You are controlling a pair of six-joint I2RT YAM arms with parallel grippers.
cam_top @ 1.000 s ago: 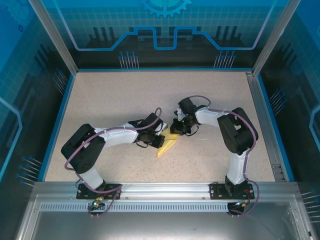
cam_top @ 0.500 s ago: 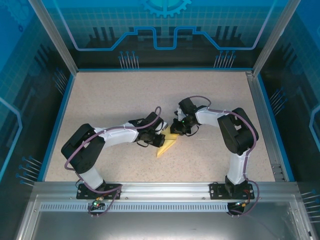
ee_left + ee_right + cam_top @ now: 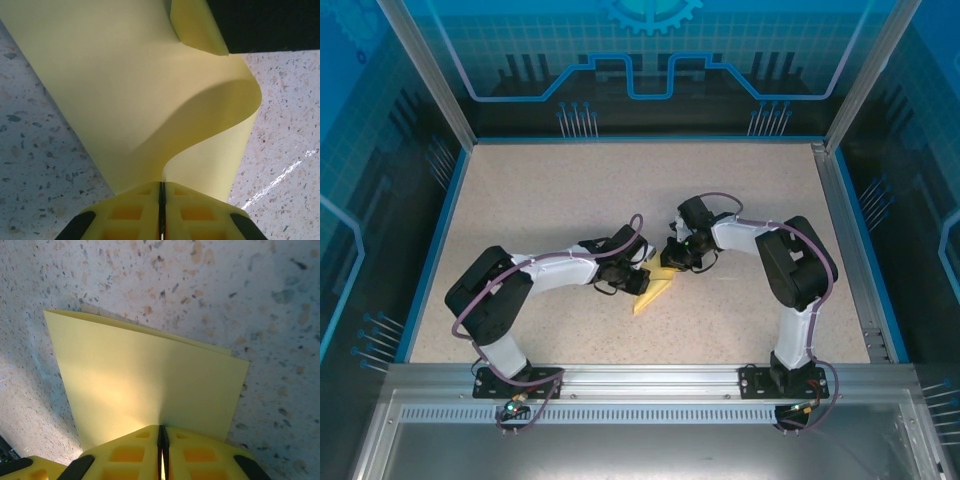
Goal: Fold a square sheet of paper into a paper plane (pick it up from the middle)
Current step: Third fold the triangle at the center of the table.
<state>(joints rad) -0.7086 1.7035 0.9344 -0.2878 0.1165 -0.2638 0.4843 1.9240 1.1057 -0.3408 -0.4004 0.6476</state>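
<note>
Pinching the folded yellow paper [image 3: 653,293] tight with left pincer [image 3: 161,189] and right pincer [image 3: 162,430] at once, mid-surface [image 3: 570,200]. Lying diagonally, near-left to far-right, right between them. Bowing up on the left pincer's side. Guessing both equally near, gripping inside the edges.

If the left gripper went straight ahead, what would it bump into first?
The yellow paper the left gripper pinches, bulging just ahead; beyond it, a dark block, maybe the other arm, depth unclear.

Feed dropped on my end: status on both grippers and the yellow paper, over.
Left gripper shut on thin yellow folded paper sheet, bowed upward there. Right gripper shut on same sheet, lying flat. Grippers close together, mind contact.
</note>
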